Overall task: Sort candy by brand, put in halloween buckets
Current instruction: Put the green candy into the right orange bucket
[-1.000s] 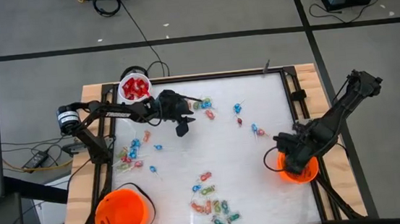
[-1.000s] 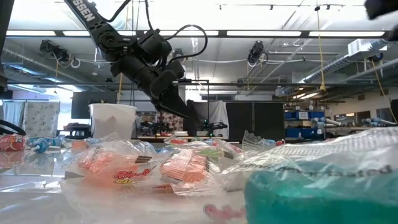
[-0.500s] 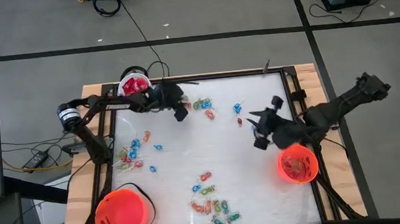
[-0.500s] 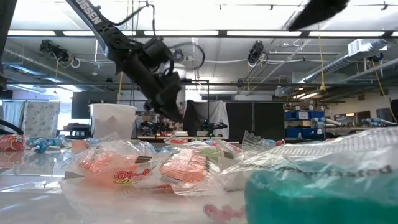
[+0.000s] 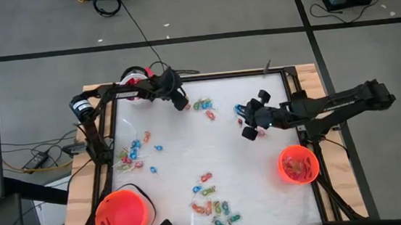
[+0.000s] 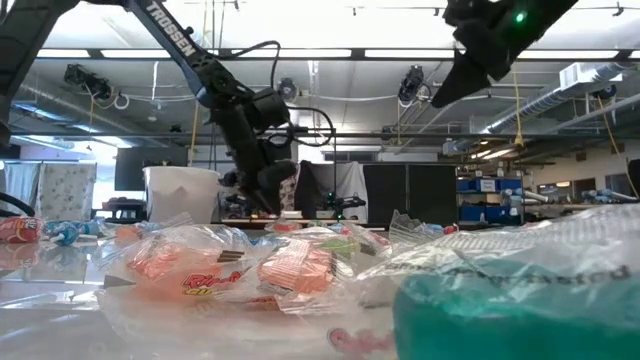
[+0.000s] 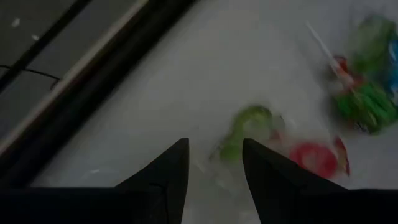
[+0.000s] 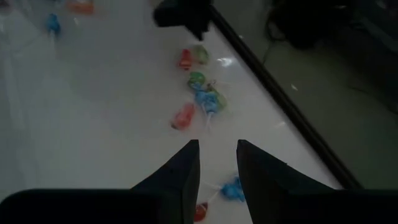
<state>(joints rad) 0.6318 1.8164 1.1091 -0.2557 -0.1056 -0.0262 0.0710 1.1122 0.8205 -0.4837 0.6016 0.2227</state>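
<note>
Wrapped candy lies scattered on the white table: a far cluster (image 5: 204, 109), a left cluster (image 5: 133, 153) and a near cluster (image 5: 212, 205). A white bucket (image 5: 134, 80) holding red packets stands at the far left corner. One orange bucket (image 5: 124, 214) sits near left, another (image 5: 297, 164) at the right. My left gripper (image 5: 180, 101) hovers open by the far edge; a green candy (image 7: 252, 124) lies just past its fingertips (image 7: 214, 155). My right gripper (image 5: 248, 127) hangs open above the table's middle right, near a blue lollipop (image 8: 233, 190).
The table's dark frame (image 7: 93, 81) runs close beside my left gripper. In the low view, clear-wrapped pink and teal sweets (image 6: 250, 265) fill the foreground. The centre of the table (image 5: 190, 157) holds little candy.
My right gripper has swung from above the right orange bucket toward the table's far edge and left, and tipped up to a shallower slant. My left gripper has moved toward the far edge, beside the far candy cluster, and turned.
</note>
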